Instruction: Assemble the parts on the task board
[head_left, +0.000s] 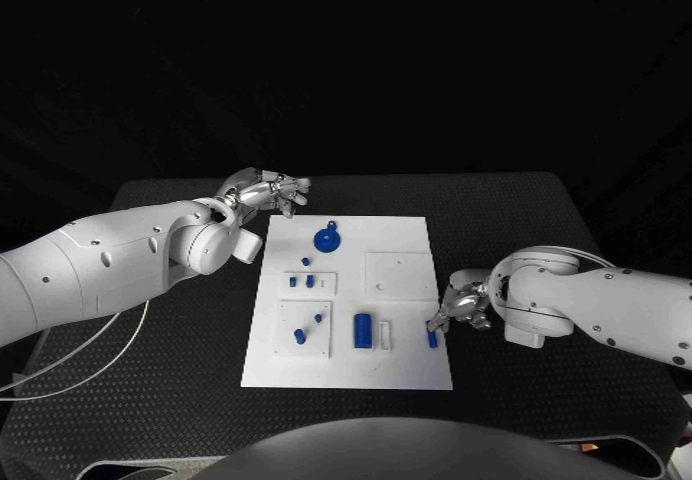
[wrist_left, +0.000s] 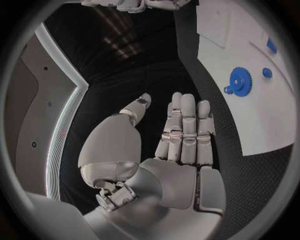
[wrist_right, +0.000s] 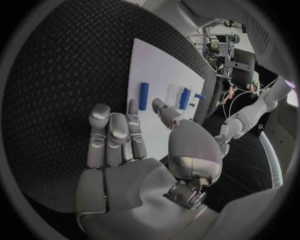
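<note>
White rectangular task board (head_left: 404, 350) lies flat in the middle of the black textured bench (head_left: 188, 400), carrying small blue parts: a round blue gear (head_left: 327, 239) near its far edge, a blue rectangular block (head_left: 364, 331) toward the near edge, and a short blue peg (head_left: 431, 339) at its right border. The right hand (head_left: 464, 306) hovers just beside that peg, fingers (wrist_right: 112, 137) loosely extended, holding nothing. The left hand (head_left: 267, 192) sits beyond the board's far left corner, fingers (wrist_left: 186, 125) straight and empty.

Bare black table (head_left: 173, 400) rings the task board (head_left: 404, 235), left hand (head_left: 267, 192) crowding its far-left corner, right hand (head_left: 464, 303) at its right edge beside a blue bar (head_left: 431, 338).
</note>
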